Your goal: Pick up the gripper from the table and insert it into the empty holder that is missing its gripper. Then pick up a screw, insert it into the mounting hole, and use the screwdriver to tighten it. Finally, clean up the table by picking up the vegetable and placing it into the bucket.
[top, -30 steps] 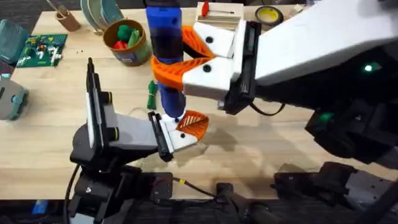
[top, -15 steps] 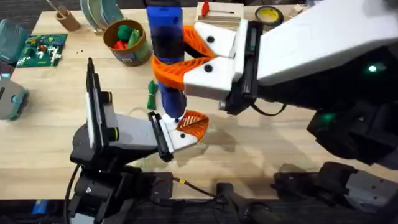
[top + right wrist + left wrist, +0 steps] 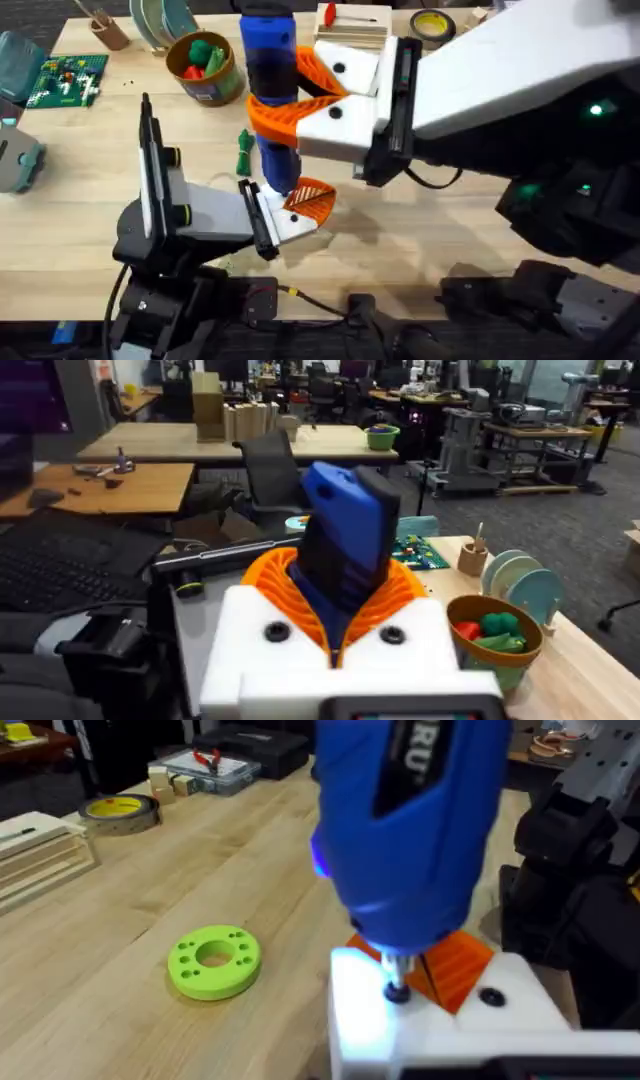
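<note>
I judge I am in the tightening step. My right gripper (image 3: 300, 95) has its orange-padded fingers (image 3: 283, 588) pinching the body of the blue screwdriver (image 3: 268, 80), holding it upright with the bit pointing down. In the left wrist view the thin metal bit (image 3: 397, 982) sits on a dark screw head in the white holder (image 3: 420, 1020), and the tool's light glows on the white plastic around it. The orange gripper piece (image 3: 310, 200) is already seated against the holder, so I take the insertion as done.

My left gripper (image 3: 285, 215) lies low over the worktop (image 3: 420, 225) and presents that mount under the bit; I cannot tell whether its fingers are spread or pressed together.

The dark green vegetable (image 3: 243, 152) lies on the worktop just beside the screwdriver, on the side toward the bucket. The gold bucket (image 3: 203, 68) stands near the far edge, already holding red and green toy pieces. A bright green ring disc (image 3: 214, 960) rests on the wood near the holder.

Next I need to keep the bit square on the screw and press straight down while driving, with the left arm holding steady. Any tilt may let the bit slip off the head. The vegetable cleanup is not yet done.
</note>
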Motion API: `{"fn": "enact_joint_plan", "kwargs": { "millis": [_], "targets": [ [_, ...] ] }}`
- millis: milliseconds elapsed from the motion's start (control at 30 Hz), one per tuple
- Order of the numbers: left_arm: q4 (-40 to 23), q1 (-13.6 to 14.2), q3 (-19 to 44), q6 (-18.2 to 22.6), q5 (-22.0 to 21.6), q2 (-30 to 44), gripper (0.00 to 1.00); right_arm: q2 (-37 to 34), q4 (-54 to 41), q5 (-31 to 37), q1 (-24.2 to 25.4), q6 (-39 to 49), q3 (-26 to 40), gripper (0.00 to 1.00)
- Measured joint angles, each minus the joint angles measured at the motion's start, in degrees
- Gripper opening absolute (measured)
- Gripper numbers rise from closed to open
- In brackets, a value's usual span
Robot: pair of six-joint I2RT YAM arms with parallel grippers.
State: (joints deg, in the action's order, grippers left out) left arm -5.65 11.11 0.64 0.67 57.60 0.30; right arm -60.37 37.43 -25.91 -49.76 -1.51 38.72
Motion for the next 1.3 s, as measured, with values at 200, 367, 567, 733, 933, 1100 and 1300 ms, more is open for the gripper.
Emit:
{"fn": "enact_joint_plan", "kwargs": {
  "millis": [200,367,567,733,933,1100,1300],
  "targets": [
    [0.0,0.0,0.0,0.0,0.0,0.0,0.006,-0.9,0.7,0.3,0.0,0.0,0.0,0.013],
    [0.0,0.0,0.0,-0.4,0.0,0.0,0.006,-1.3,1.0,0.6,0.0,0.0,0.1,0.013],
    [0.0,0.0,0.0,-0.4,0.0,0.0,0.006,-1.4,0.9,0.6,0.0,0.0,0.1,0.013],
    [0.0,0.0,0.0,-0.5,0.0,0.0,0.006,-1.2,0.9,0.6,0.0,0.0,0.1,0.013],
    [0.0,0.0,0.0,-0.4,0.0,0.0,0.006,1.1,2.2,0.5,0.8,0.0,0.0,0.013],
    [0.0,0.0,0.0,-0.4,0.0,0.0,0.006,6.9,4.6,0.6,3.7,0.0,0.0,0.013],
    [0.0,0.0,0.0,-0.4,0.0,0.0,0.006,7.6,0.2,0.6,6.2,1.5,0.0,0.013]
  ]
}}
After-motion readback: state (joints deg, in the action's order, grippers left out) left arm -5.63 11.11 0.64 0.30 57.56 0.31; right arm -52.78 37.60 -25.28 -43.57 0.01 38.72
